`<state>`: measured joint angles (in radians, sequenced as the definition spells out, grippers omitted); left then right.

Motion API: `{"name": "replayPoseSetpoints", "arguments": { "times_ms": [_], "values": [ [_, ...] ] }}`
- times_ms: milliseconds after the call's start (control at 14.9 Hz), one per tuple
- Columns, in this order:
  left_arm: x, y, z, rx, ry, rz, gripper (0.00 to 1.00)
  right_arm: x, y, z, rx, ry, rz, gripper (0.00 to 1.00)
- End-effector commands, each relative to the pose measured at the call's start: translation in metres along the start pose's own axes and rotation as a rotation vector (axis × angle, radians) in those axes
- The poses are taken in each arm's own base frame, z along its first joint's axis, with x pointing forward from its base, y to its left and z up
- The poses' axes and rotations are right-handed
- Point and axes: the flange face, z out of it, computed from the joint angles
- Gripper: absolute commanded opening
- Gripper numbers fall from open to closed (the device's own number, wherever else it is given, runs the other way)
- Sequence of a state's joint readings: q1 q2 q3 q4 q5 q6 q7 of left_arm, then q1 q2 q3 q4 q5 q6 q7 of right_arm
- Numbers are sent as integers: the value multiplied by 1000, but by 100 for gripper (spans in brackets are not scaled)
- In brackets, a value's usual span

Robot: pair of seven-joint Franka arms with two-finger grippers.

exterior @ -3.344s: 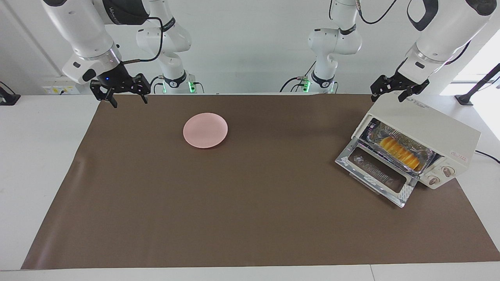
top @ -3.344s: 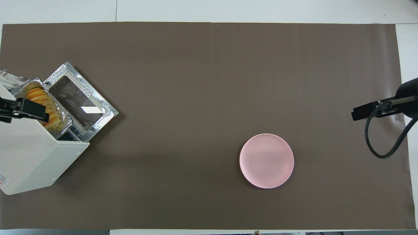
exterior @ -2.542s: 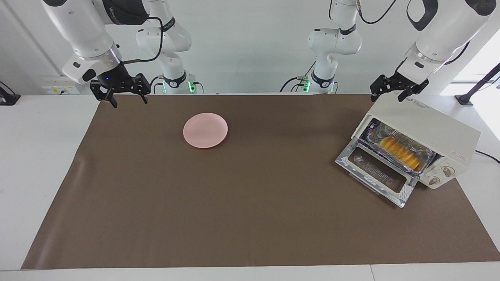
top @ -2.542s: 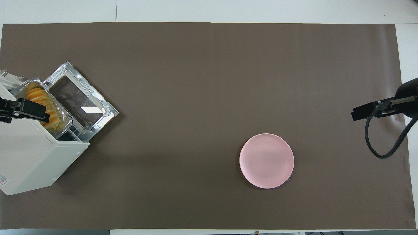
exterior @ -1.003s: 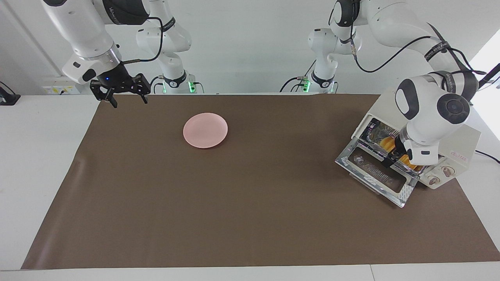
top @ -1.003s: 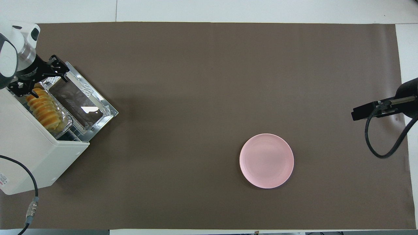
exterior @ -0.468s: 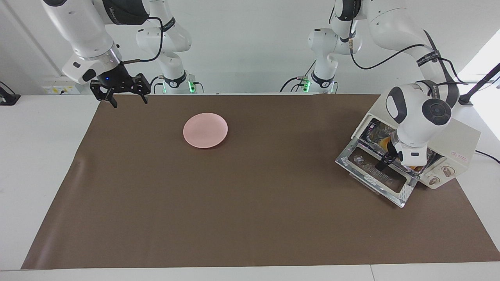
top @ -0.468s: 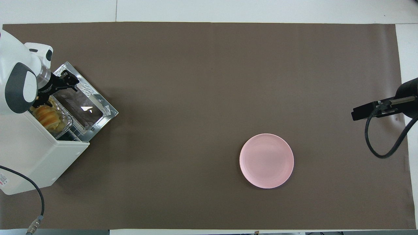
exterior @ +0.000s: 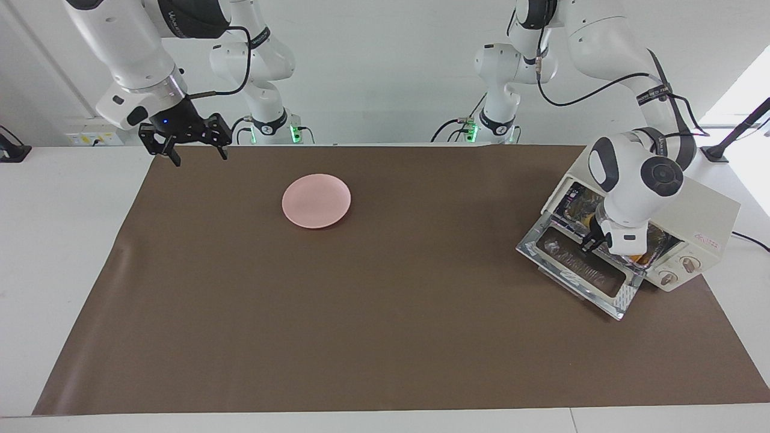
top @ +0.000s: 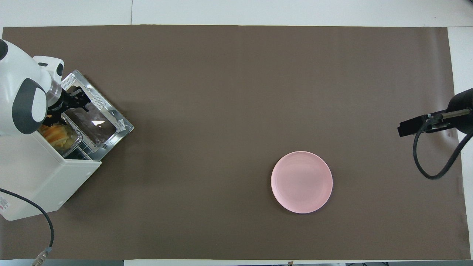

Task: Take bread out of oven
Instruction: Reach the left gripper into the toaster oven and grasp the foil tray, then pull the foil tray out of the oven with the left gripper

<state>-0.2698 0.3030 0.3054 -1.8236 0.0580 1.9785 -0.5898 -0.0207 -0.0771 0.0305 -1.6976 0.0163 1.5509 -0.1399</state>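
At oven (exterior: 692, 207) mouth | left gripper (exterior: 592, 240) angled down, finger state unclear | right gripper (exterior: 191, 151) waiting, wide

A round pink plate (exterior: 316, 201) lies flat on the brown mat (exterior: 385, 337) that covers most of the white tabletop (exterior: 66, 240), toward the right arm's end.

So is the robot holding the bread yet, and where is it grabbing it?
Cannot tell. The left gripper is at the open oven, right by the bread, but the arm hides any hold. The right gripper holds nothing.
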Motion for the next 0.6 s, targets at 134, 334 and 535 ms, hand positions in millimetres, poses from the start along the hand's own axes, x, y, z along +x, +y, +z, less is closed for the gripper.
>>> {"name": "replayPoseSetpoints", "arguments": {
  "times_ms": [134,334,535],
  "values": [
    [-4,-10,-5,-10,25,102,0,-4,1,-4,11,4,18,100],
    [-5,32,-41,-28,96,191,0,-4,2,-4,12,4,19,100],
    [-35,112,-90,-38,143,310,0,-4,2,-4,11,4,19,100]
  ]
}}
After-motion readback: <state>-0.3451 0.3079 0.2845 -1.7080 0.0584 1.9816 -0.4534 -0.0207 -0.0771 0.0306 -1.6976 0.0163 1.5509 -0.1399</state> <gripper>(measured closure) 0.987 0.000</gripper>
